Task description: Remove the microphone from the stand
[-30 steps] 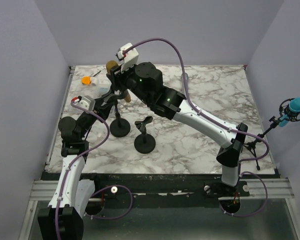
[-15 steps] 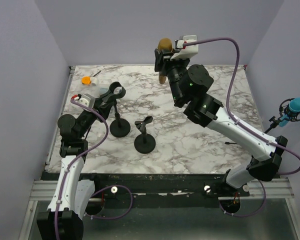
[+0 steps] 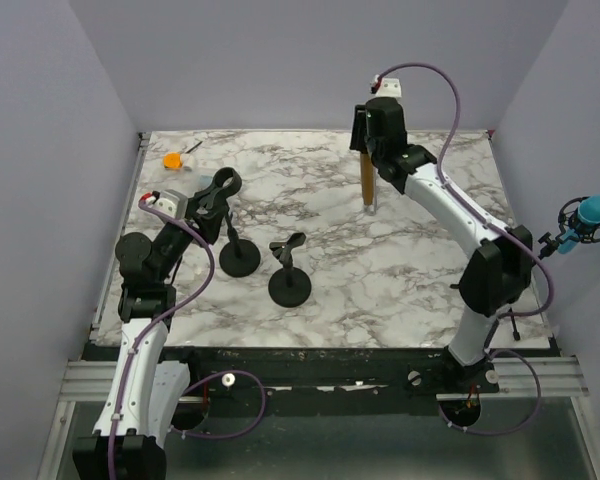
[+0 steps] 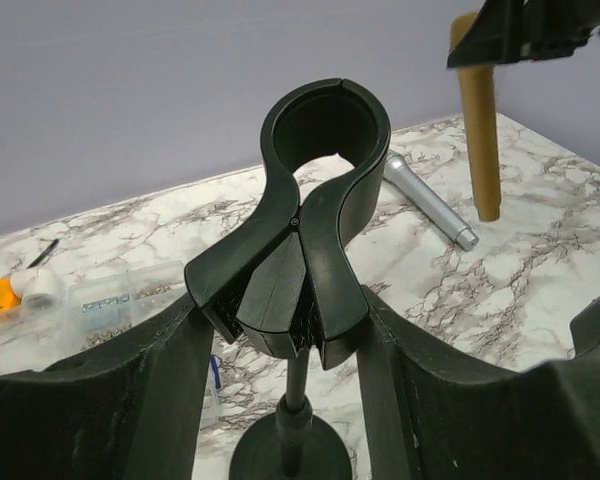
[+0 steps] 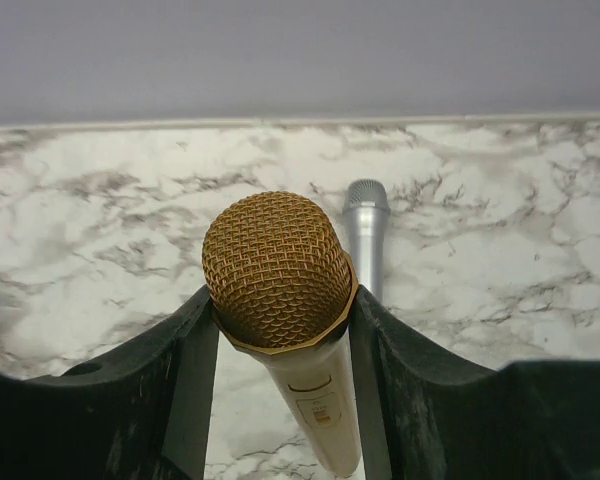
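Observation:
The gold microphone [image 3: 366,180] is out of the stand. My right gripper [image 3: 365,140] is shut on it just below its mesh head [image 5: 278,270] and holds it upright at the back of the table, tail end down by the marble. Its handle also shows in the left wrist view [image 4: 478,130]. My left gripper [image 3: 217,195] is opening around the base of the stand's black clip [image 4: 315,230]. The clip's ring [image 3: 227,181] is empty. The stand's round base [image 3: 240,257] sits on the table.
A silver microphone [image 5: 365,235] lies on the marble just behind the gold one. A second black stand [image 3: 289,285] is right of the first. An orange object [image 3: 172,159] and a clear box [image 4: 110,300] are at the back left. A blue microphone on a tripod [image 3: 588,220] stands off the table's right edge.
My right arm has carried the gold microphone from the stand on the left across to the back right and turned it upright. My left gripper has stayed on the clip.

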{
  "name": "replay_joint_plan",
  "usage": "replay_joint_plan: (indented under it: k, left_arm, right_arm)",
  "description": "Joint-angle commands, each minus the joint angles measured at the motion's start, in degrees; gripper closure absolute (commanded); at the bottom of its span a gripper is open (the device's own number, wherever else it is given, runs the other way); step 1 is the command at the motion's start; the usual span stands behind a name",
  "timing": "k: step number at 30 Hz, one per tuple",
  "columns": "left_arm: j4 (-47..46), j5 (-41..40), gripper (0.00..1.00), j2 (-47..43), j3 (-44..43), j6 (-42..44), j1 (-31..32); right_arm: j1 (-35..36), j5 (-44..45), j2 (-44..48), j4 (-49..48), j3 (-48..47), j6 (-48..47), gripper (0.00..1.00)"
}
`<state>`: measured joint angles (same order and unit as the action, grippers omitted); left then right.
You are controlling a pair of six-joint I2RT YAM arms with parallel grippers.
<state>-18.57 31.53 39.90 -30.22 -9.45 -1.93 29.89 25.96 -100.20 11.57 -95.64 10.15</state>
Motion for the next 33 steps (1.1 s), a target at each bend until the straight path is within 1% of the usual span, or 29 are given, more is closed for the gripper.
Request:
replay_joint_plan:
  k: [1,5,8,14,16,20,24,28,31,33]
  left_arm:
    - [1.87,-1.36,0.47,-1.3,-0.43,-0.39,0.77]
    - [2.25,-1.36,0.4,-1.58,-0.64,-0.54,1.0]
    - [2.57,-1.46,0.36,-2.09,-1.02,-0.83,1.09]
    - [3.48,-3.3,0.32,-3.32,-1.28,-1.07,1.23]
    - [4.15,-3.81,0.31,-3.36,-1.62,-1.27,1.37]
    - [6.05,-4.38,0.26,-3.46,-2.65,-1.18,1.65]
    - [7.84,-6.61,0.12,-3.44,-3.52,-1.5,1.76]
    - [8.1,-6.71,0.09,-3.71,-3.79,-1.51,1.76]
    - [8.17,-6.07,0.08,-3.67,-3.97,-1.8,1.76]
    - [8.66,-5.73,0.07,-3.43,-4.3,-1.64,1.76]
  right_arm:
    - [-3.3,-9.25,-9.34,13.31,-6.7,6.0,0.82]
    - [-5.19,-12.17,-18.26,18.27,-14.54,7.32,0.82]
    - [-5.29,-13.03,-22.53,18.85,-18.08,7.67,0.82]
    - [-5.52,-11.14,-31.08,20.55,-26.83,10.04,0.81]
    - [-5.64,-10.81,-33.97,20.85,-29.6,11.65,0.81]
    - [-6.08,-8.74,-39.52,21.46,-34.79,16.23,0.81]
    - [-6.16,-5.05,-43.93,21.74,-38.47,19.37,0.81]
    - [-6.26,-3.37,-46.6,20.99,-40.58,19.3,0.8]
    - [-6.25,-3.78,-47.63,18.17,-40.38,18.04,0.78]
    - [-6.26,-3.91,-49.3,17.75,-42.13,16.99,0.76]
